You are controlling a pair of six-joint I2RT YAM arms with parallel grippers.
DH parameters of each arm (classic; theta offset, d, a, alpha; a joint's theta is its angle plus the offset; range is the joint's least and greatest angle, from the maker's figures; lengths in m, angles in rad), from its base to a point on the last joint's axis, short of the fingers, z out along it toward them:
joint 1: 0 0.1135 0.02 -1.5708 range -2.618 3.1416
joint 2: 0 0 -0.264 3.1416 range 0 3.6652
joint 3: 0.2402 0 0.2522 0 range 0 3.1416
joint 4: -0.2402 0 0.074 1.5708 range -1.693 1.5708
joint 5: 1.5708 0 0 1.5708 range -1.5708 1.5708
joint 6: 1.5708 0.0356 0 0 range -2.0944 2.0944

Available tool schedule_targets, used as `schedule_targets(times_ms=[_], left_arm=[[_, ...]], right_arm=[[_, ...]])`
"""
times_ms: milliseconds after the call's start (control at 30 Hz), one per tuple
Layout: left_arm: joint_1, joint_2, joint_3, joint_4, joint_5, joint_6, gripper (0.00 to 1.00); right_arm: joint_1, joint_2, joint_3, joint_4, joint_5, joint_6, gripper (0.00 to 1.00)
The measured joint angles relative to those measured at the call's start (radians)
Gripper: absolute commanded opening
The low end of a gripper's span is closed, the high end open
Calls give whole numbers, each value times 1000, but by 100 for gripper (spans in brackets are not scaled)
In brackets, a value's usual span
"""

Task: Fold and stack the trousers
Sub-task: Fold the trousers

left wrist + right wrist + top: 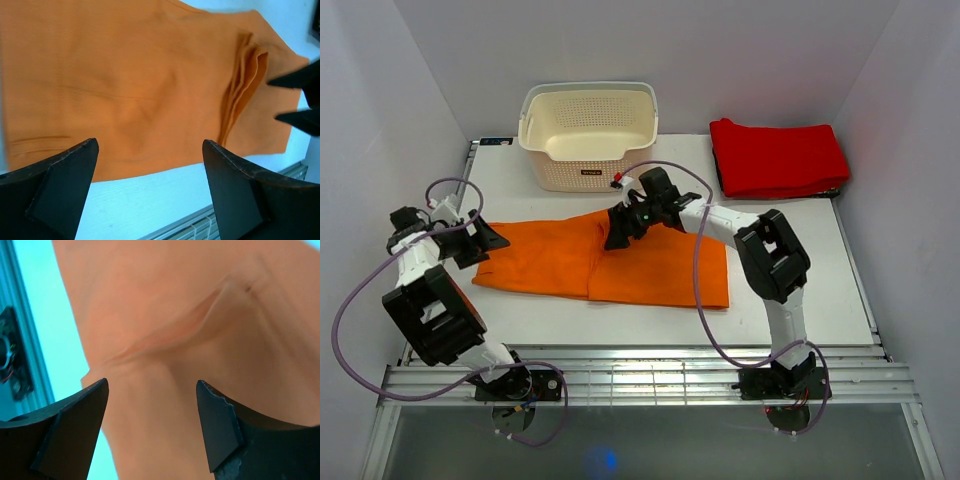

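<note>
Here the left gripper [486, 238] sits at the middle left of the top view, released. In its own wrist view its gripper [150, 146] has both dark fingers spread wide at the bottom of the frame, with nothing between them. Beyond them the trousers [125, 85] fill most of the frame, and a bunched fold shows at the upper right. Whether the fingers touch the cloth I cannot tell.

The right gripper [618, 232] is near the centre of the top view, tipped down onto the upper edge of the trousers [650, 268]. Its wrist view shows the gripper [152, 384] unclenched as well, fingers wide apart and low in the frame, and the trousers [200, 295] lie close behind them with a soft crease running across.

The bright orange trousers lie flat across the middle of the white table [800, 300], reaching from the left gripper to right of centre. A cream basket [588, 92] stands just above them, at the top centre. A red folded cloth [775, 158] lies at the upper right, well apart from the trousers.
</note>
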Motion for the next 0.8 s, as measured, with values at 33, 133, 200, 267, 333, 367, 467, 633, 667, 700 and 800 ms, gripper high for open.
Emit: schedule_targets(times_ms=[33, 133, 200, 267, 333, 367, 467, 633, 667, 700, 800], left_arm=[[36, 25, 16, -15, -2, 24, 97], [125, 95, 51, -46, -16, 95, 97], [166, 135, 56, -68, -25, 145, 96], [180, 165, 56, -101, -22, 196, 97], [175, 169, 56, -133, -7, 244, 97], [171, 163, 56, -146, 5, 265, 97], [152, 136, 56, -169, 18, 329, 94], [123, 85, 32, -154, 29, 377, 88], [121, 80, 18, -138, 29, 376, 88], [121, 77, 2, -121, 28, 373, 87], [121, 77, -47, -64, 21, 342, 88]], right_arm=[[-2, -26, -29, -13, -9, -12, 77], [-4, -109, -112, -36, -46, -34, 77], [-1, -127, -126, -36, -61, -43, 74], [6, -125, -126, -33, -67, -46, 73], [5, -120, -126, -48, -66, -54, 73], [5, -120, -127, -60, -66, -60, 73], [-41, -148, -168, -89, -72, -77, 73], [-324, -325, -314, -217, -102, -126, 72], [-397, -373, -347, -230, -100, -140, 72], [-473, -420, -380, -253, -96, -153, 72], [-632, -525, -457, -309, -82, -185, 72]])
